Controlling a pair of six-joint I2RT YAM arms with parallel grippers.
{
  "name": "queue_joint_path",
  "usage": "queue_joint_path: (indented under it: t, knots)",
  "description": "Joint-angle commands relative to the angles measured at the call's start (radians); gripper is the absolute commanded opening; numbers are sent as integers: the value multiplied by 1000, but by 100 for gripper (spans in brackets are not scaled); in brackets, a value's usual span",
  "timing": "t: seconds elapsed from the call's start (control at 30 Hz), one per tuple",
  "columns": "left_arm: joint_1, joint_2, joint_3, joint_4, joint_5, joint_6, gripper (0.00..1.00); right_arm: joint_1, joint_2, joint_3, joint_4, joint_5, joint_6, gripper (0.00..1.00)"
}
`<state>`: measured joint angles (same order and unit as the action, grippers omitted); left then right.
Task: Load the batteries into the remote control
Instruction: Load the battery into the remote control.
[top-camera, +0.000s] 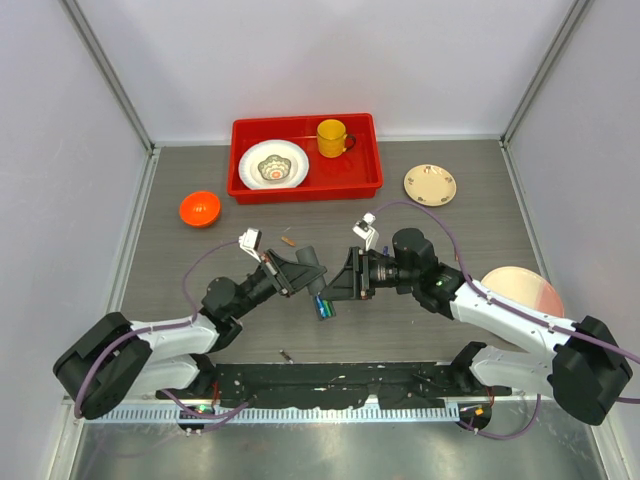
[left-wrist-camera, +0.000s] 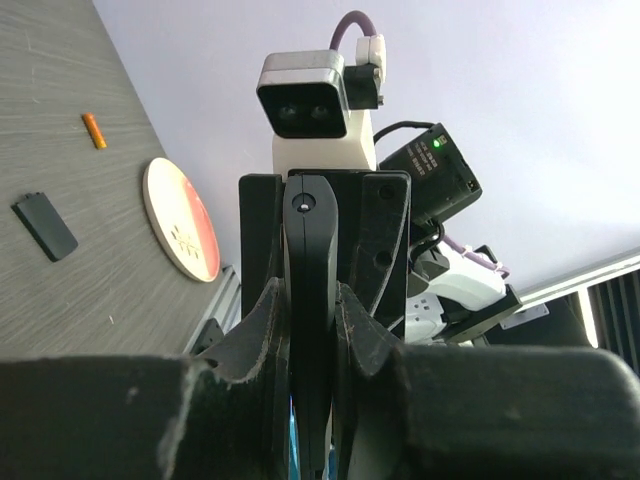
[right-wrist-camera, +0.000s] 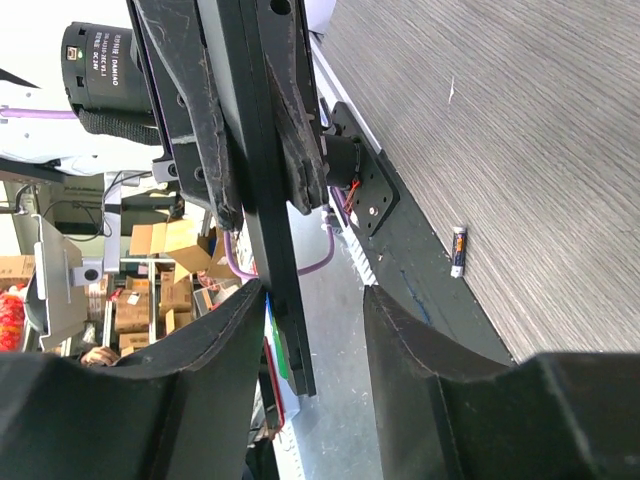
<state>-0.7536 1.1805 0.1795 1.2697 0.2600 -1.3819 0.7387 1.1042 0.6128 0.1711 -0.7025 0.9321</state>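
My left gripper (top-camera: 303, 281) (left-wrist-camera: 310, 300) is shut on the remote control (left-wrist-camera: 310, 255) (right-wrist-camera: 262, 150), a slim black bar held flat above the table's middle. The right gripper (top-camera: 337, 289) (right-wrist-camera: 315, 300) faces it, open. The remote's end lies between its fingers, close to one finger and well apart from the other. Blue and green batteries (top-camera: 322, 306) (right-wrist-camera: 281, 345) show in the remote between the two grippers. An orange battery (top-camera: 288, 240) (left-wrist-camera: 93, 130) lies on the table behind the grippers. A silvery battery with a dark band lies near the front rail.
A red tray (top-camera: 305, 190) at the back holds a white bowl (top-camera: 273, 165) and a yellow mug (top-camera: 332, 137). An orange bowl (top-camera: 200, 208) sits at the left, a cream plate (top-camera: 430, 184) at the back right, and a pink plate (top-camera: 525, 288) (left-wrist-camera: 180, 220) by the right arm. A flat black cover (left-wrist-camera: 45, 226) lies near it.
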Motion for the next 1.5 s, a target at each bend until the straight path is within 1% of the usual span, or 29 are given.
queue_joint_path:
  t: [0.0,0.1,0.17,0.23,0.4,0.5,0.53,0.73,0.83,0.87,0.9,0.93,1.03,1.1,1.13,1.2,1.23,1.27,1.33,1.37,1.4,1.43,1.47]
  knots:
    - [-4,-45,32,-23,-44,43,0,8,2,24,28,-22,-16,48]
    - [-4,-48,32,-27,-41,43,0,16,17,28,40,-22,-16,45]
    - [-6,-47,31,-27,-42,43,0,27,23,28,57,-26,-4,45]
    - [-4,-47,29,-26,-44,40,0,33,31,30,85,-28,8,48]
    - [-6,-42,28,-23,-50,40,0,57,46,36,90,-32,10,47]
    - [-6,-44,29,-20,-48,40,0,56,54,34,79,-25,5,39]
    - [-4,-44,29,-18,-47,40,0,57,54,33,79,-25,4,34]
    - [-4,-44,28,-13,-39,38,0,57,63,27,87,-6,8,15]
    - [-4,-42,28,-10,-31,38,0,57,63,27,88,0,11,9]
    - [-6,-42,28,-9,-30,38,0,57,63,27,88,0,13,9]
    - [-6,-44,26,-9,-31,38,0,57,60,28,91,-2,14,11]
    - [-6,-42,26,-7,-31,38,0,59,57,27,99,-6,22,28]
    - [-6,-39,25,-3,-34,38,0,57,36,27,122,-3,36,54]
    - [-4,-39,21,5,-42,40,0,50,23,36,92,1,27,59]
    - [-4,-41,20,7,-47,41,0,44,-1,38,78,6,21,67]
    - [-4,-48,14,-3,-54,46,0,7,-35,47,13,11,-12,70]
    - [-4,-53,12,-6,-56,49,0,-8,-81,53,-20,12,-24,73]
    - [-1,-56,11,-9,-56,50,0,-28,-102,73,-56,20,-73,74]
    - [0,-61,6,-13,-56,58,0,-71,-147,122,-265,76,-177,76]
    - [6,-64,2,-15,-56,58,0,-78,-174,189,-360,127,-238,76]
    - [11,-70,-2,-18,-54,58,0,-79,-178,226,-557,316,-353,76]
    - [14,-76,-5,-18,-53,60,0,-79,-172,260,-646,418,-384,76]
    - [17,-79,-11,-21,-47,63,0,-78,-126,310,-791,543,-401,76]
